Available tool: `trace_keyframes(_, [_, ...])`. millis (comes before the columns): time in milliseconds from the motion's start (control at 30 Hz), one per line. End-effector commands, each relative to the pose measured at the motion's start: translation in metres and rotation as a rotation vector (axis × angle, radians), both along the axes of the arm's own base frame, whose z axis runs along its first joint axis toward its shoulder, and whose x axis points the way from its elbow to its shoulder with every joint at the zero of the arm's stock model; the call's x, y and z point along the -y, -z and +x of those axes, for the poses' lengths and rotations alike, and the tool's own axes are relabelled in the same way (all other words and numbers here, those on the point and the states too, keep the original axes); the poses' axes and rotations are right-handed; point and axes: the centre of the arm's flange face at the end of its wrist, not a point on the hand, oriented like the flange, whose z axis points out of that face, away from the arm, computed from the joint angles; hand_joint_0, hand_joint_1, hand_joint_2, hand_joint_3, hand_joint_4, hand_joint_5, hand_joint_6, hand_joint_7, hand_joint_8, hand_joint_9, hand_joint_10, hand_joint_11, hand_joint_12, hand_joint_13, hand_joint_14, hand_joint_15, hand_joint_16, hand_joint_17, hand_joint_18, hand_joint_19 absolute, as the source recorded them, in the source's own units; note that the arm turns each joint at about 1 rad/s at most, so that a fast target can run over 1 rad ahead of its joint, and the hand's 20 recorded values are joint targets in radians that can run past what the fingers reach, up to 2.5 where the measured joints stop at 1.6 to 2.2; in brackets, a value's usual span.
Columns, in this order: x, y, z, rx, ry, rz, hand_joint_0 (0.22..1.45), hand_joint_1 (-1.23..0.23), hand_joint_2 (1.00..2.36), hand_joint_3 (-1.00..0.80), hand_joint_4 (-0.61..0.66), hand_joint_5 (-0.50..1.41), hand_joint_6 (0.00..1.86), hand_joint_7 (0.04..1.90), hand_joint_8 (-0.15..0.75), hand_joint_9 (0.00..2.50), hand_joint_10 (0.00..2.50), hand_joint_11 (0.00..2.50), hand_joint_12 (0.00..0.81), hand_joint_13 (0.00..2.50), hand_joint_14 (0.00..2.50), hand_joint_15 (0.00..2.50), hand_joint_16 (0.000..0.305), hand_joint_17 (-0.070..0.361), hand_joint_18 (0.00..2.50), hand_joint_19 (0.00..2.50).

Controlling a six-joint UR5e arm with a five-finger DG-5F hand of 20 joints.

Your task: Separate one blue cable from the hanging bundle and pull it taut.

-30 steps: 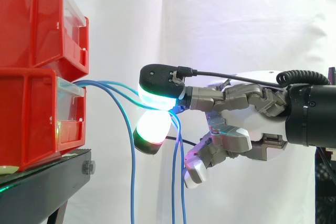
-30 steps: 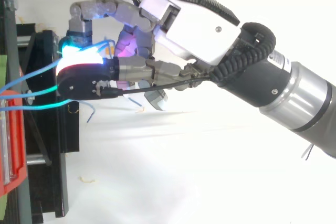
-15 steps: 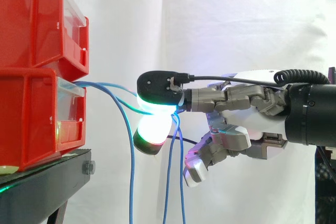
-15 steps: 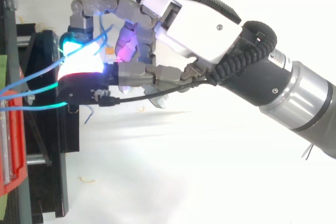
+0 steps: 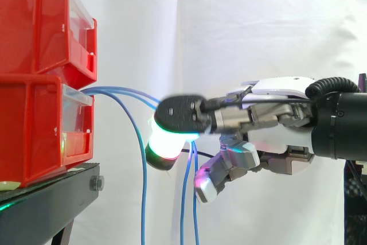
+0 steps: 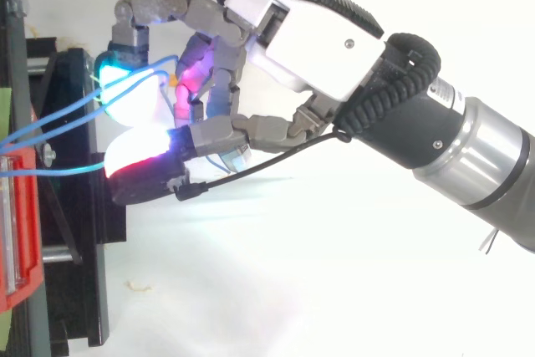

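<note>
Blue cable (image 6: 67, 170): lay loose across one fingertip (image 6: 146, 186) of the hand (image 6: 318, 35), just off the lower red bin (image 5: 34, 124). Kept the hand in place within the last second. Looked separated; trailed slack below, so not yet taut

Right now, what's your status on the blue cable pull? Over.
Hand at bundle, grip unclear. Two blue cables run from lower red bin to hand, bowed, not taut; third cable hangs free. No obstruction seen.
</note>
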Motion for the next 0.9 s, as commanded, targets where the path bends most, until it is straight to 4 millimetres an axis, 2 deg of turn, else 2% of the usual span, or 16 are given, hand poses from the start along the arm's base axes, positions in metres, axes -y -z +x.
trace_keyframes(0, [-0.0001,0.0,-0.0003,0.0,0.0,0.0,0.37,-0.49,1.0,-0.5,0.12,0.14,0.5,1.41,0.196,2.07,0.02,0.59,0.393,1.45,0.02,0.68,0.074,0.165,1.03,0.63])
trace_keyframes(100, [-0.0001,0.0001,-0.0004,-0.002,0.0,0.0,0.46,-0.13,1.0,-0.5,0.1,0.15,0.5,1.39,0.143,2.11,0.02,0.56,0.349,1.48,0.02,0.7,0.063,0.142,0.95,0.69])
trace_keyframes(167, [-0.0001,0.0004,0.0001,0.0,0.001,0.0,0.49,-0.07,1.0,-0.5,0.08,0.15,0.5,1.37,0.107,2.15,0.02,0.56,0.329,1.49,0.02,0.71,0.058,0.13,0.94,0.72])
trace_keyframes(233, [0.0001,0.0001,-0.0005,-0.002,0.001,0.0,0.53,-0.07,1.0,-0.5,0.07,0.15,0.5,1.35,0.073,2.17,0.02,0.59,0.313,1.5,0.02,0.73,0.053,0.118,0.94,0.73])
trace_keyframes(367, [0.0,0.0,-0.0004,0.0,0.001,0.0,0.6,-0.21,1.0,-0.5,0.06,0.15,0.5,1.34,0.015,2.22,0.03,0.62,0.305,1.51,0.02,0.73,0.046,0.103,0.97,0.76])
trace_keyframes(467, [0.0,0.0013,-0.0004,-0.003,0.001,0.0,0.67,-0.36,1.0,-0.5,0.06,0.15,0.5,1.33,0.02,2.23,0.03,0.63,0.31,1.5,0.02,0.73,0.044,0.099,0.99,0.75])
trace_keyframes(667, [0.0,0.0013,-0.0004,-0.007,0.002,-0.007,0.74,-0.55,1.0,-0.5,0.06,0.15,0.5,1.33,0.042,2.24,0.03,0.69,0.317,1.5,0.02,0.73,0.043,0.096,1.01,0.75])
trace_keyframes(867, [0.0007,0.0014,-0.0007,-0.01,0.011,-0.011,0.73,-0.71,1.02,-0.24,0.01,0.15,0.5,1.34,0.098,2.18,0.03,0.68,0.313,1.46,0.02,0.73,0.045,0.102,0.94,0.76])
